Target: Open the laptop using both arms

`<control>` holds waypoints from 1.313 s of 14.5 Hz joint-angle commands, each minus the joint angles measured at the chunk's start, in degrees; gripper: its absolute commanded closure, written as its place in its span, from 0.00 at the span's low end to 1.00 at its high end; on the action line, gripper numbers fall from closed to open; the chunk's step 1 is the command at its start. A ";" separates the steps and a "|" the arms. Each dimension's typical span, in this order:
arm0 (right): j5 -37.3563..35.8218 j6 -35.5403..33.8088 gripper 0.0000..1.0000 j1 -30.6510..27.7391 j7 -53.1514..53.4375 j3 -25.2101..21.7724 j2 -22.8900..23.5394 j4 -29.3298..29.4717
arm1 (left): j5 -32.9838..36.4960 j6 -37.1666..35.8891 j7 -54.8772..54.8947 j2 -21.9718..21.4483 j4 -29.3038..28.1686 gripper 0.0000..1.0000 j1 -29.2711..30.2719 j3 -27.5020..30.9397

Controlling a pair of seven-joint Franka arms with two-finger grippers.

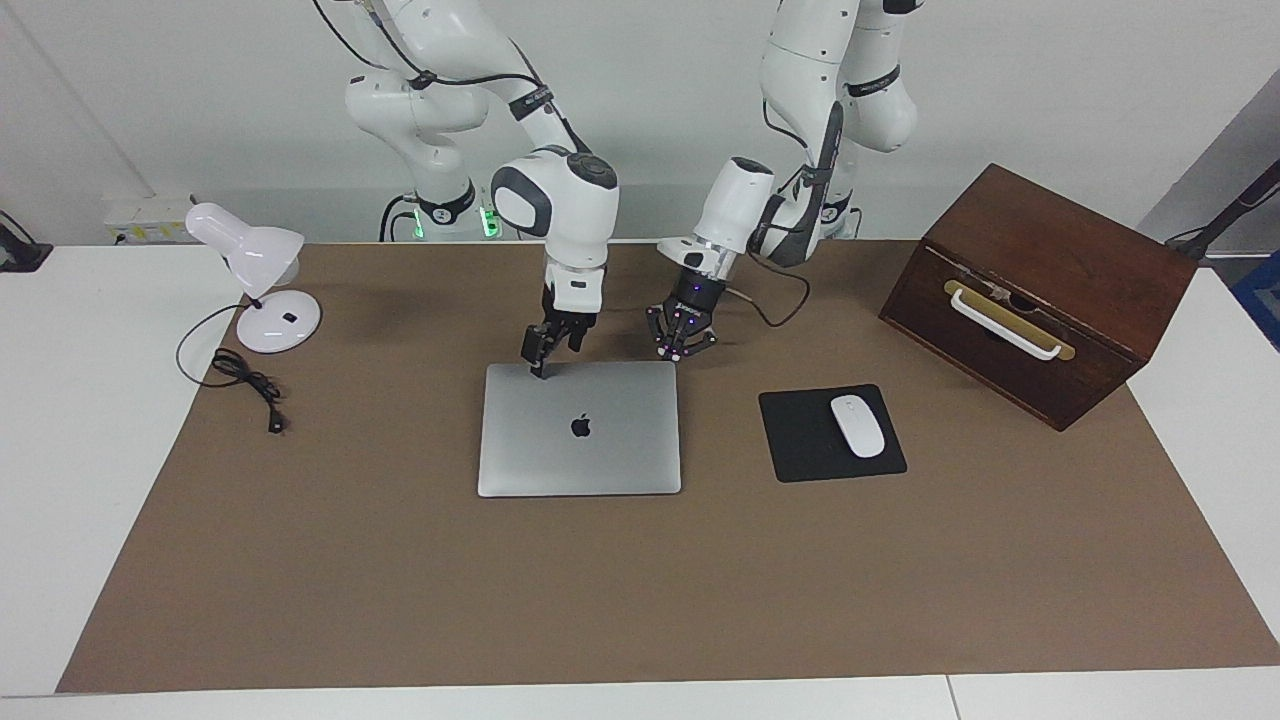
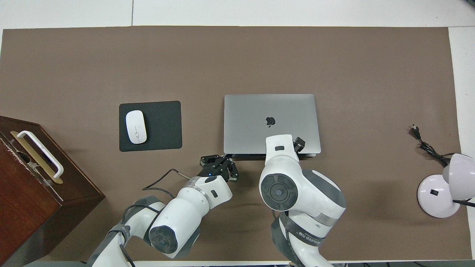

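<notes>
The silver-grey laptop sits on the brown mat, logo up, its lid partly raised at the edge nearest the robots. My right gripper stands open over the lid's edge nearest the robots, toward the right arm's end. Its lower fingertip rests on the lid there; in the overhead view the wrist hides all but one of its fingers. My left gripper is shut, links splayed and empty. It hangs low over the mat just off the laptop's corner nearest the robots at the left arm's end, not touching the laptop.
A black mouse pad with a white mouse lies beside the laptop toward the left arm's end. A dark wooden box with a white handle stands past it. A white desk lamp and its cord sit at the right arm's end.
</notes>
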 commanded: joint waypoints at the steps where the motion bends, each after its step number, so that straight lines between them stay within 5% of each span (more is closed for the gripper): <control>1: -1.54 1.82 0.00 -0.82 1.49 0.60 0.39 -0.42 | -0.42 1.36 0.53 2.30 1.66 1.00 -0.18 0.38; 19: -1.62 3.05 0.00 -1.09 1.57 0.60 1.35 -0.42 | 2.66 1.36 3.78 5.81 3.16 1.00 0.43 0.65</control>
